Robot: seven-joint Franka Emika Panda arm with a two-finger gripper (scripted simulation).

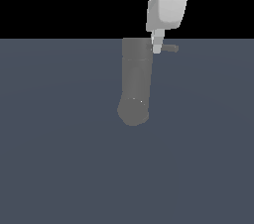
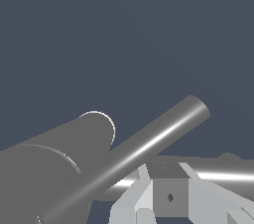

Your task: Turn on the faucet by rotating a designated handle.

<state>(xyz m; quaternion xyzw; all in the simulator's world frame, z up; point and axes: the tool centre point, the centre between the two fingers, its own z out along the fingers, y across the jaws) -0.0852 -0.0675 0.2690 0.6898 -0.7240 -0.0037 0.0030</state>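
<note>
The gripper (image 2: pixel 171 198) is the thing closest to the wrist camera. Its pale blocky fingers (image 2: pixel 134 200) fill the low edge of that picture. A thin grey rod lies right by them. This is the handle (image 2: pixel 233 174), and it looks to be touching the fingers, but I cannot tell if the gripper is squeezing it or is loose.

The faucet (image 2: pixel 54 168) is a thick grey tube. In the wrist view it lies long and slanted, with its round end (image 2: pixel 99 124) pointing away from the camera. A second shiny grey tube (image 2: pixel 158 136) crosses in front of it, also slanted, with its flat end pointing far off.

The exterior view shows other things. There the faucet (image 1: pixel 135 84) sits in the middle of a flat blue-grey floor (image 1: pixel 59 168). Its long side runs from far to near, and its round fat end (image 1: pixel 133 113) is the near end. The handle (image 1: pixel 170 48) sticks out sideways from the far end, pointing to the exterior view's right. The white gripper (image 1: pixel 157 44) comes down from above, and one thin finger (image 1: pixel 157 39) reaches the handle just beside the faucet body. Only one finger shows here.

The exterior view shows the whole faucet and the floor. The wrist view shows the shine on the rods up close.
</note>
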